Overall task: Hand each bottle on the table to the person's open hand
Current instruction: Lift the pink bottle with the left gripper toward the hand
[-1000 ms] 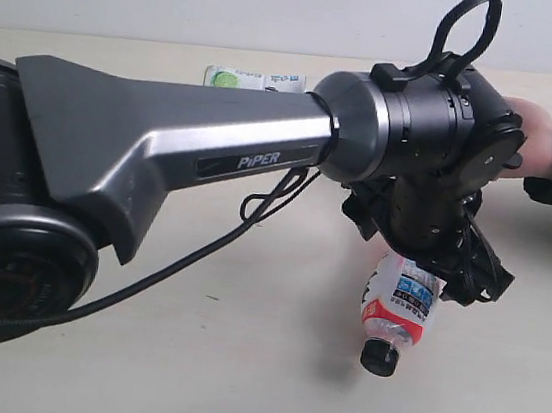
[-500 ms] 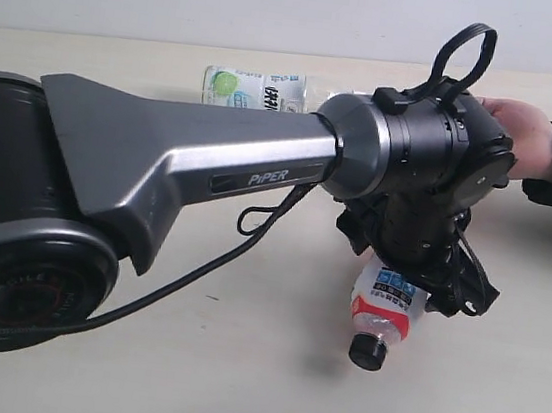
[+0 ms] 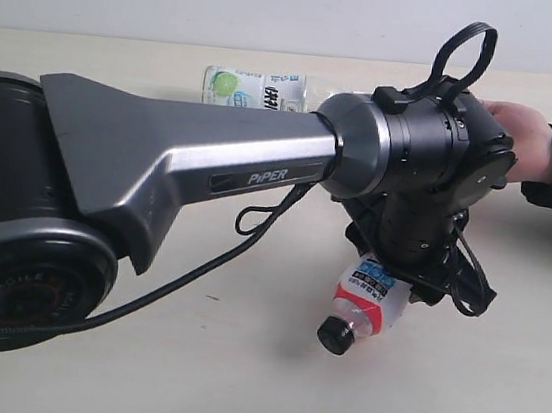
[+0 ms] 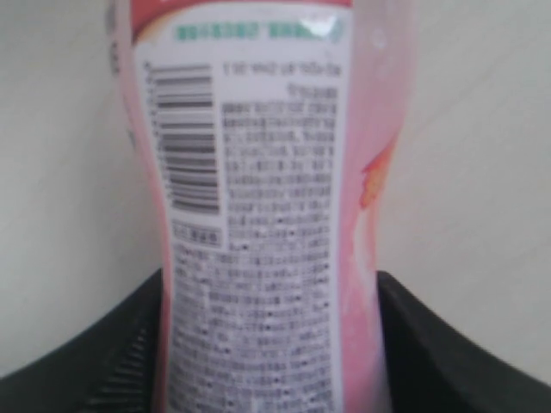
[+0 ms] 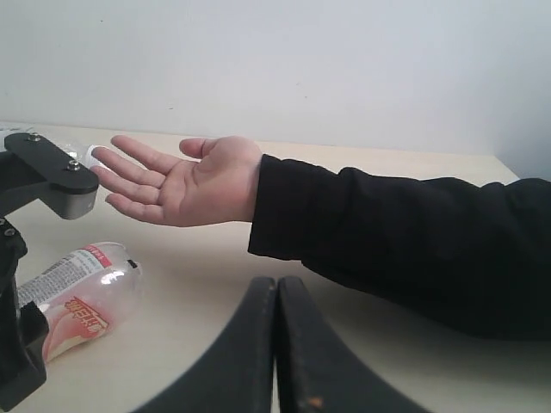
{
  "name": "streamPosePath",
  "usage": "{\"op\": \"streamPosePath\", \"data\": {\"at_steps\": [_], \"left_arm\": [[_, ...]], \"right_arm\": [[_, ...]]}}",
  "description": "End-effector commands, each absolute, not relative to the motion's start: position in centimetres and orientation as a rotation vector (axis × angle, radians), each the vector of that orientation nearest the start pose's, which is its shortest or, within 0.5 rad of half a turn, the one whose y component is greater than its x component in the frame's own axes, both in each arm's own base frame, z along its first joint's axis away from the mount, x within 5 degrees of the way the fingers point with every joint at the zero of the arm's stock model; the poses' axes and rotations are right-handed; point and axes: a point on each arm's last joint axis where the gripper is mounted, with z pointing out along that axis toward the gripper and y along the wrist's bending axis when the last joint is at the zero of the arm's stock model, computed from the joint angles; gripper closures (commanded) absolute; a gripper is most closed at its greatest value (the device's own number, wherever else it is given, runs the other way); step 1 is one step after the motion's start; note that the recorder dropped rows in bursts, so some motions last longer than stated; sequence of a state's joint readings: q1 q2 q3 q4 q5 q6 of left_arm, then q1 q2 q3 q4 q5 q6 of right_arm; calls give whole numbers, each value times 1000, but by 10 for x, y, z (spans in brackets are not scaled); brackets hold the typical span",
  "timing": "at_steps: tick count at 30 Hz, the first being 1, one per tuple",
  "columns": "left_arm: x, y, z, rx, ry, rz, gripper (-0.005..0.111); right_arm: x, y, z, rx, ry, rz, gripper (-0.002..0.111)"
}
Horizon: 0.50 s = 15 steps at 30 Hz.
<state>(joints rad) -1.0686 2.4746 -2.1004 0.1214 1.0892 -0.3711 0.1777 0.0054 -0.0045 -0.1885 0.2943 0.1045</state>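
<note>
Exterior view: the left end effector point(image 3: 393, 281) pinches the red-pink-labelled bottle point(image 3: 364, 296), its black cap tilted down toward the counter point(image 3: 234, 383). Left wrist view: black fingers point(image 4: 103, 361) press against both sides of the bottle. Right wrist view: the right end effector point(image 5: 275, 335) is pressed together; the open hand point(image 5: 185, 181) is palm up, near the bottle.

**Hidden, cropped and blurred regions**

Exterior view: the left arm point(image 3: 162, 152) hides one end of the green-labelled bottle point(image 3: 235, 85) and part of the person's open hand point(image 3: 531, 137). Left wrist view: the black-capped bottle point(image 4: 267, 215) is cropped at both ends, and its small print is blurred and unreadable. Right wrist view: the sleeve point(image 5: 413, 241) runs off frame.
</note>
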Motion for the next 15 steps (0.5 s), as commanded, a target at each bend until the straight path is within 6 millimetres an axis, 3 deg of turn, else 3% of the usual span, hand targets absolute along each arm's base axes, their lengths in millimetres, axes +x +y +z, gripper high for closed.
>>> {"op": "streamPosePath", "data": {"at_steps": [1, 8, 15], "left_arm": [[254, -438, 133, 1085, 2741, -13, 107], [249, -434, 151, 1115, 2743, 8, 107], [241, -432, 191, 1102, 2698, -59, 107]], "right_arm": [[55, 5, 188, -186, 1756, 21, 108], [55, 5, 188, -186, 1756, 21, 108], [55, 5, 188, -186, 1756, 21, 108]]}}
